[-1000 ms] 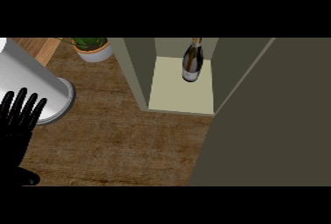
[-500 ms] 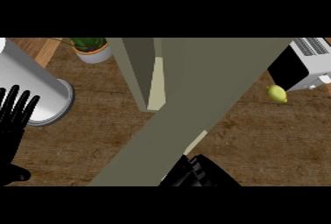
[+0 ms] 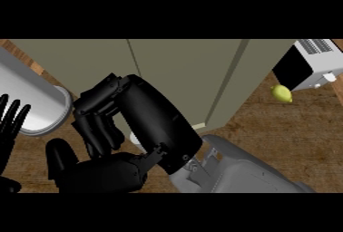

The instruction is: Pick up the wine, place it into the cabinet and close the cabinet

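Risen before the cabinet door (image 3: 181,68), right hand (image 3: 154,122) curls on nothing; left hand (image 3: 10,122) open; lemon (image 3: 282,93) near toaster (image 3: 309,68).

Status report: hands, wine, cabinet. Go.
Left hand open, resting at left edge. Right hand curled at grey-green cabinet door. Wine bottle not in view. Yellow lemon sits right of cabinet, apart.

Our right hand (image 3: 144,122) fills the middle, its back toward us and its fingers (image 3: 100,124) curled in front of the olive cabinet (image 3: 181,68) — we cannot tell whether they touch the door. Its grey forearm (image 3: 248,174) enters from the lower right. Our left hand (image 3: 12,124) rests open at the left edge, fingers up, beside a white cylinder (image 3: 33,99). On the wooden counter (image 3: 281,140), a lemon (image 3: 282,93) lies just beside a white slotted appliance (image 3: 315,68).
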Controlling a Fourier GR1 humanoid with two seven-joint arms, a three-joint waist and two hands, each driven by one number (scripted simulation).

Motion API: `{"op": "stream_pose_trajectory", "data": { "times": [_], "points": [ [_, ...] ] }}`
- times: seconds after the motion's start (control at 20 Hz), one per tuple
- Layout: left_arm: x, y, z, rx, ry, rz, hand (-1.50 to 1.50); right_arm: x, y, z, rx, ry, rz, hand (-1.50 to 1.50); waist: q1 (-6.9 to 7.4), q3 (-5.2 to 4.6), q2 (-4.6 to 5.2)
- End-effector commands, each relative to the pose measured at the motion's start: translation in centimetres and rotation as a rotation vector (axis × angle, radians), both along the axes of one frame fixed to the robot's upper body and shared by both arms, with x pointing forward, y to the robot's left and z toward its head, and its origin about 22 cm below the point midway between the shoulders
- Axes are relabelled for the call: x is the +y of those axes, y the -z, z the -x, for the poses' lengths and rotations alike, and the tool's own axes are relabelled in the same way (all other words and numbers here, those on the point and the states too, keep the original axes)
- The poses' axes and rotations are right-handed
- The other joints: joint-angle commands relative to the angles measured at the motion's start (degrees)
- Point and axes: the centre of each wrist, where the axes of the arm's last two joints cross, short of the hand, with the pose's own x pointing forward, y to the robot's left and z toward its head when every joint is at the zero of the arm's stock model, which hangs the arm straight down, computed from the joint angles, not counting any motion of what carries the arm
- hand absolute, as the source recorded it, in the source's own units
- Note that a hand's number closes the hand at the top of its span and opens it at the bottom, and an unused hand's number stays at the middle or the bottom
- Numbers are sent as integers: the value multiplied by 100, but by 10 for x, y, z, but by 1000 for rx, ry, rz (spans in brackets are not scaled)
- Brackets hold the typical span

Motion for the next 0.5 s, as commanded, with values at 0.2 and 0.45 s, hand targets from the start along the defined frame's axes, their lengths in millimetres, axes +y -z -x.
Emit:
{"op": "stream_pose_trajectory", "data": {
  "times": [0.2,0.45],
  "points": [
    [8,23,4,3,-49,8,-150,5,14,-39,113,41,-58,150,-163,6,-11],
    [4,-15,-13,-8,-32,1,-150,-8,37,-74,133,93,-41,150,-158,10,-14]
  ]
}}
